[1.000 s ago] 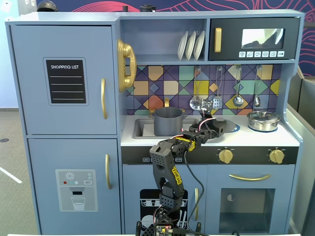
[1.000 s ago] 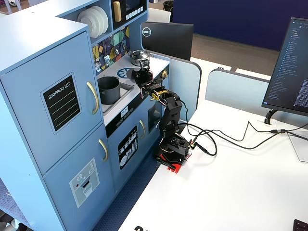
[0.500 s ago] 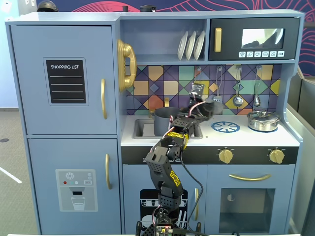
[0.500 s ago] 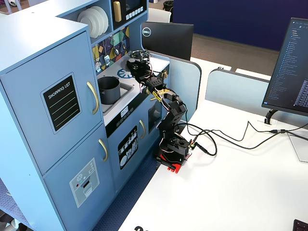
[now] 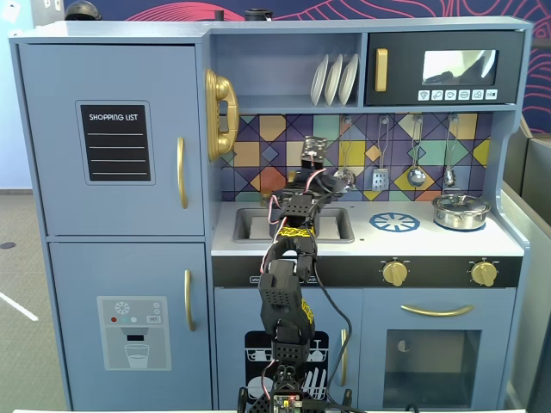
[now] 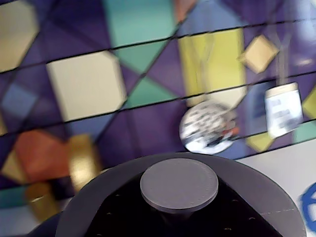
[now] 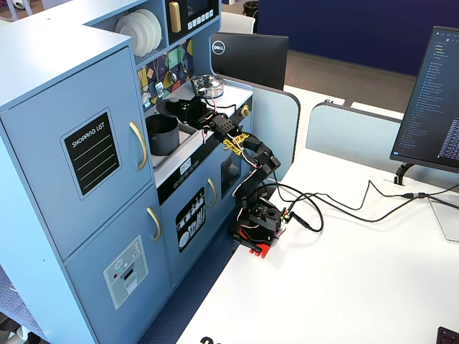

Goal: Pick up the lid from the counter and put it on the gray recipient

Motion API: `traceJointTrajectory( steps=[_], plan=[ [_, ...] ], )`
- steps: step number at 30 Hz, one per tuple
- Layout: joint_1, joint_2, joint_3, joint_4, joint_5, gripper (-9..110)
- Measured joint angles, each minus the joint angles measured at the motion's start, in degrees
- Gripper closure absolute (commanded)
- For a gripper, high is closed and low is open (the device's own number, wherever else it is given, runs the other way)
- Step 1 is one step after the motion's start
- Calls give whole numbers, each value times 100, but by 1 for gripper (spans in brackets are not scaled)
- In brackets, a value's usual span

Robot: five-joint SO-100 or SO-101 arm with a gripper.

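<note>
The lid (image 6: 179,185) is seen close up in the wrist view, filling the 6 o'clock edge, its round knob facing the camera and the tiled backsplash (image 6: 89,84) blurred behind it. In a fixed view the lid (image 7: 171,107) is held above the worktop (image 7: 188,152), at about 1 o'clock from the gray recipient (image 7: 162,134), which sits in the sink recess. The claw (image 7: 188,111) appears to be pinching the lid, though its fingers are hidden. A steel pot (image 5: 461,211) stands at 3 o'clock on the worktop.
</note>
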Motion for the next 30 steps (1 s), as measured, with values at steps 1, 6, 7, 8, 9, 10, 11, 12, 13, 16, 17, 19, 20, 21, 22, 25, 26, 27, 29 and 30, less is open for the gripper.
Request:
traceJointTrajectory(
  steps=[1,6,7,8,9,10,11,12,13,16,17,19,20,21,22,25,26,27,29,30],
  plan=[
    [-79,18,0,35,18,102],
    [-360,18,0,132,18,102],
    [-404,18,0,132,18,102],
    [-448,18,0,149,18,102],
    [-492,18,0,158,18,102],
    [-536,18,0,158,18,102],
    [-571,18,0,158,18,102],
    [-615,18,0,158,18,102],
    [-650,18,0,158,18,102],
    [-729,18,0,158,18,102],
    [-747,18,0,158,18,102],
    [-782,0,0,158,9,102],
    [-800,-26,0,158,0,102],
    [-817,-62,0,158,-18,102],
    [-835,-97,0,158,-44,102],
    [-853,-255,0,44,-105,102],
    [-853,-316,0,9,-132,102],
    [-853,-369,0,-26,-141,102],
    [-835,-475,0,-79,-167,102],
    [-809,-519,0,-114,-185,102]
  ],
)
